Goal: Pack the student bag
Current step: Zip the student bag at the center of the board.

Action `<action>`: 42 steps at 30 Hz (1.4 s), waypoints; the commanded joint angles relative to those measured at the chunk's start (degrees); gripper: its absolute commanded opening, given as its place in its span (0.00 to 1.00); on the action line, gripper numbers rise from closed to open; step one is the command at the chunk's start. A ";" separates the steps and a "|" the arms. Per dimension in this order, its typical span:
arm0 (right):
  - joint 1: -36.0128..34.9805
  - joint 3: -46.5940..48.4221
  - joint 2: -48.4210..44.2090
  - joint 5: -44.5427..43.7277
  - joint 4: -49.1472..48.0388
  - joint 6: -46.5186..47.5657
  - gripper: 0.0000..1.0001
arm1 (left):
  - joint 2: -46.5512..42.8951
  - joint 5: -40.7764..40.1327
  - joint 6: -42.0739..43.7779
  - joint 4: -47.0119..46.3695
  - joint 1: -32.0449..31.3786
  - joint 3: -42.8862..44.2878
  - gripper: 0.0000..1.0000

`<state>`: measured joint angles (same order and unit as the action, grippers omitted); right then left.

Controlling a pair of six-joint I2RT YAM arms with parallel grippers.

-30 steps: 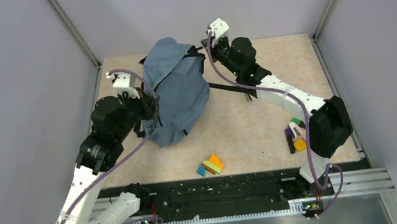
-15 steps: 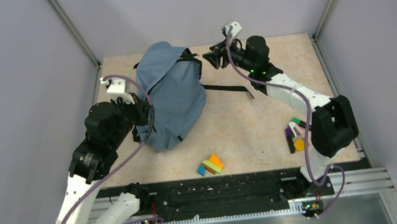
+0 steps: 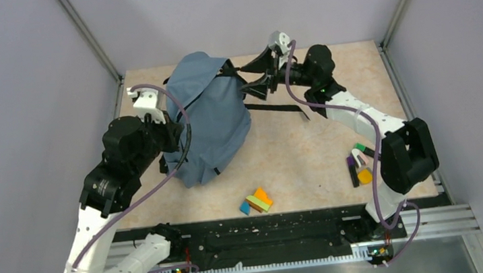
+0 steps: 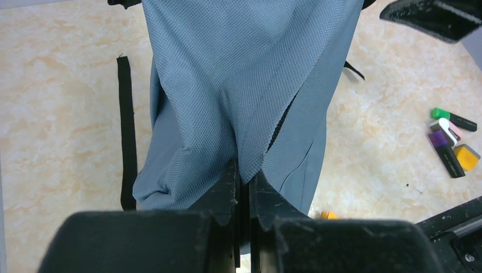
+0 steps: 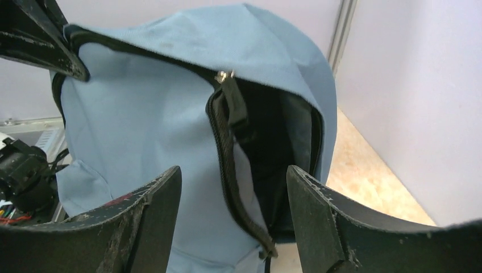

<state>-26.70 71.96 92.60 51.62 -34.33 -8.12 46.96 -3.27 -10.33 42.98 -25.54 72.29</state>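
The slate-blue student bag (image 3: 208, 116) stands slumped at the back left of the table. My left gripper (image 3: 176, 131) is shut on a fold of its fabric on its left side; in the left wrist view the fingertips (image 4: 244, 177) pinch the cloth (image 4: 250, 74). My right gripper (image 3: 254, 77) is open beside the bag's upper right edge. In the right wrist view the gripper (image 5: 233, 176) frames the black zipper edge (image 5: 226, 153) and the dark open mouth (image 5: 273, 136). Nothing is gripped, and I cannot tell if the fingers touch the bag.
A black strap (image 3: 278, 109) trails right from the bag, another (image 4: 126, 125) lies on its left. Coloured blocks (image 3: 256, 201) sit near the front edge. Markers (image 3: 358, 163) lie beside the right arm's base. Walls enclose the back and both sides.
My right gripper opened, let go of the bag's top and moved toward the front. The bag shifted slightly left. The left gripper stayed shut on the fabric.
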 commanded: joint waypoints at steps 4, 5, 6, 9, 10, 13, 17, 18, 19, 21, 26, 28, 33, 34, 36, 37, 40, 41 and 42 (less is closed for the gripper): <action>-1.69 7.43 3.81 8.63 0.01 1.44 0.42 | 2.31 0.88 3.76 -6.27 0.12 9.85 0.10; -2.16 7.77 4.03 8.49 0.67 1.47 0.27 | 3.55 0.85 4.96 -5.58 0.08 11.30 0.20; -2.56 8.06 4.32 8.35 1.20 1.46 0.11 | 4.86 0.89 6.68 -4.91 0.06 13.08 0.30; -3.83 8.50 4.91 5.70 3.36 1.72 0.00 | 10.46 -0.07 11.62 -3.87 0.03 19.94 0.57; -4.25 8.71 5.21 3.83 4.76 2.40 0.00 | 12.47 0.42 12.73 -3.67 -0.07 22.45 0.61; -5.39 10.51 6.89 -1.53 8.75 4.02 0.00 | 17.92 6.51 14.31 -4.11 -0.77 28.63 0.73; -5.94 11.54 8.27 -8.17 8.84 1.84 0.00 | 25.41 5.32 18.79 -0.87 -7.18 35.33 0.80; -6.10 11.61 8.18 -10.17 8.65 1.36 0.00 | 27.30 1.79 20.79 0.97 -9.93 36.67 0.80; -6.31 11.73 8.13 -11.87 8.32 0.96 0.00 | 28.92 -1.62 22.83 3.72 -12.48 37.78 0.81; -6.43 11.79 8.26 -14.02 6.82 -0.40 0.00 | 31.44 -8.49 25.79 6.27 -16.50 38.76 0.82; -6.44 11.86 8.43 -17.55 3.30 -3.17 0.00 | 32.19 -22.21 29.00 7.32 -20.94 36.13 0.86; -6.44 12.03 8.47 -18.30 2.21 -3.90 0.00 | 32.89 -26.76 29.04 8.92 -21.61 35.67 0.87; -6.44 14.01 9.43 -18.66 1.68 -4.71 0.00 | 34.95 -42.27 30.53 10.60 -25.39 33.13 0.90; -6.44 14.43 9.66 -18.54 1.76 -4.76 0.00 | 35.31 -44.93 30.81 10.57 -25.88 32.62 0.90; -6.44 15.05 10.08 -18.48 2.05 -4.72 0.00 | 35.60 -49.04 30.79 10.58 -26.49 31.91 0.91; -6.44 15.19 10.20 -18.48 2.07 -4.67 0.00 | 35.61 -50.20 30.54 10.61 -26.63 31.67 0.91; -6.44 15.27 10.32 -18.86 2.36 -4.33 0.00 | 35.71 -51.07 28.86 11.87 -26.67 31.42 0.93; -6.44 15.19 10.28 -19.03 2.41 -4.19 0.00 | 36.07 -51.67 27.82 12.74 -26.67 31.58 0.94; -6.44 15.05 10.17 -19.27 2.37 -3.99 0.00 | 36.50 -52.82 26.64 13.78 -26.67 31.87 0.94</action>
<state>-33.23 83.68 103.02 34.57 -27.64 -12.23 83.05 -48.64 19.16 55.00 -52.07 103.88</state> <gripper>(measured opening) 0.015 0.932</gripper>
